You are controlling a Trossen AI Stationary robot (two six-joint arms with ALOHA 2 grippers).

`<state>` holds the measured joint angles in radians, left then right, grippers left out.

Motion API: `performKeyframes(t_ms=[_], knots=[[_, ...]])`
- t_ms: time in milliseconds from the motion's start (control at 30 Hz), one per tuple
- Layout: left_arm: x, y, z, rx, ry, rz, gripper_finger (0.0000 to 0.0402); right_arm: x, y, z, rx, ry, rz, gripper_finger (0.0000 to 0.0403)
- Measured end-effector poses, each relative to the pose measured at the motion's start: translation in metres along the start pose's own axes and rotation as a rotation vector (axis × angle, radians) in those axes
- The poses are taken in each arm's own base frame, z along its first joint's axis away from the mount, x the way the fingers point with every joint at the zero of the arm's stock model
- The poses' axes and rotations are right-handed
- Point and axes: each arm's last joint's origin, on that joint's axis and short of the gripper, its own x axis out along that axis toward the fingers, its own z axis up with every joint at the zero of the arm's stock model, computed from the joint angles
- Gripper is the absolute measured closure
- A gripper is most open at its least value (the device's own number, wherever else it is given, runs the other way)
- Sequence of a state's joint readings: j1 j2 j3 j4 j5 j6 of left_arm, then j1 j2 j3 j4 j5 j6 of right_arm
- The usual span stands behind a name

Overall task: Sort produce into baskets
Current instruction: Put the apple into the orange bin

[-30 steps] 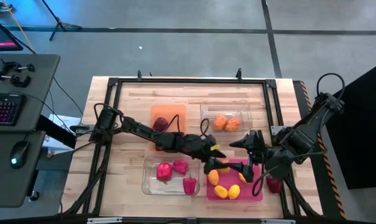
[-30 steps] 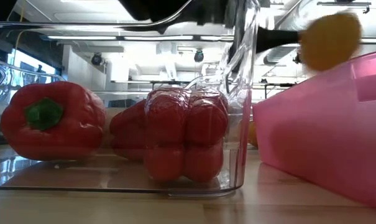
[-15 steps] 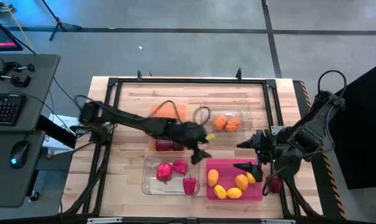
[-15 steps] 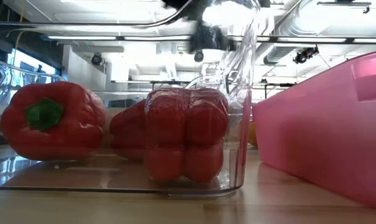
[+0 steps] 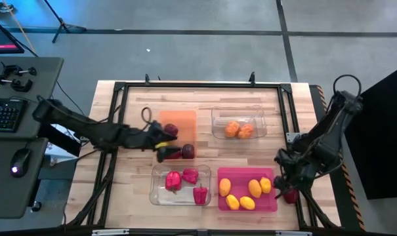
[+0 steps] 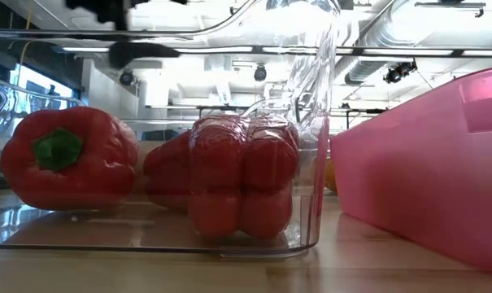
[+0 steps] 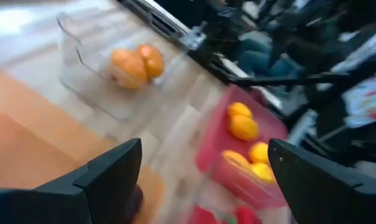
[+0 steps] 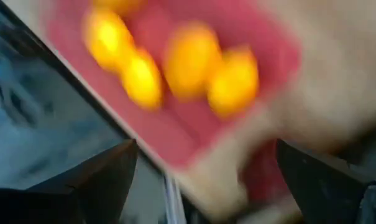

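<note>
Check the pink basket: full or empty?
Partly filled. Pink basket holds five yellow lemons with bare floor left, seen in the high view.

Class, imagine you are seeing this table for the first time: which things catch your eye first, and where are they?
Brightest is the magenta-pink basket at the table's front right, holding five yellow lemons. Beside it, the clear basket at front left holds three red peppers, which fill the low view. Behind these, the left gripper hangs open beside the orange basket, near dark maroon produce, while the right gripper moves quickly, open, at the pink basket's right edge.
</note>
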<state>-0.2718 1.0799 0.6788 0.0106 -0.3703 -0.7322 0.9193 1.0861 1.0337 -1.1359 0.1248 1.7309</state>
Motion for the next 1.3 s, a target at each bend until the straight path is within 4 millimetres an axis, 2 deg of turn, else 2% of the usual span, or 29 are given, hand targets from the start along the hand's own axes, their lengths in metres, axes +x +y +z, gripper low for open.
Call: performKeyframes(t_ms=[100, 167, 267, 433, 567, 767, 1067, 1200, 1300], knots=[[-0.014, 0.005, -0.016, -0.047, -0.026, -0.072, 0.0066, 0.022, -0.019, -0.008, 0.108, 0.219, -0.06, 0.0032], [-0.02, 0.004, -0.02, -0.072, -0.071, -0.106, 0.0066, 0.033, -0.028, -0.01, 0.197, 0.283, -0.122, 0.0032], [-0.024, 0.002, -0.021, -0.098, -0.128, -0.104, 0.0066, 0.042, -0.035, -0.012, 0.306, 0.318, -0.178, 0.0032], [-0.026, 0.0, -0.018, -0.121, -0.186, -0.097, 0.0066, 0.045, -0.037, -0.013, 0.218, 0.345, -0.177, 0.0031], [-0.026, 0.0, -0.018, -0.12, -0.186, -0.094, 0.0066, 0.049, -0.036, -0.012, 0.262, 0.315, -0.193, 0.0031], [-0.026, 0.0, -0.018, -0.123, -0.182, -0.1, 0.0066, 0.058, -0.028, -0.016, 0.078, 0.346, -0.15, 0.0031], [-0.026, 0.0, -0.019, -0.117, -0.177, -0.098, 0.0066, 0.083, -0.024, -0.021, -0.236, 0.426, -0.247, 0.0031], [-0.025, 0.0, -0.019, -0.123, -0.17, -0.094, 0.0066, 0.095, -0.024, -0.023, -0.34, 0.453, -0.294, 0.0031], [-0.025, 0.001, -0.02, -0.132, -0.161, -0.087, 0.0066, 0.102, -0.024, -0.025, -0.352, 0.471, -0.321, 0.0031]])
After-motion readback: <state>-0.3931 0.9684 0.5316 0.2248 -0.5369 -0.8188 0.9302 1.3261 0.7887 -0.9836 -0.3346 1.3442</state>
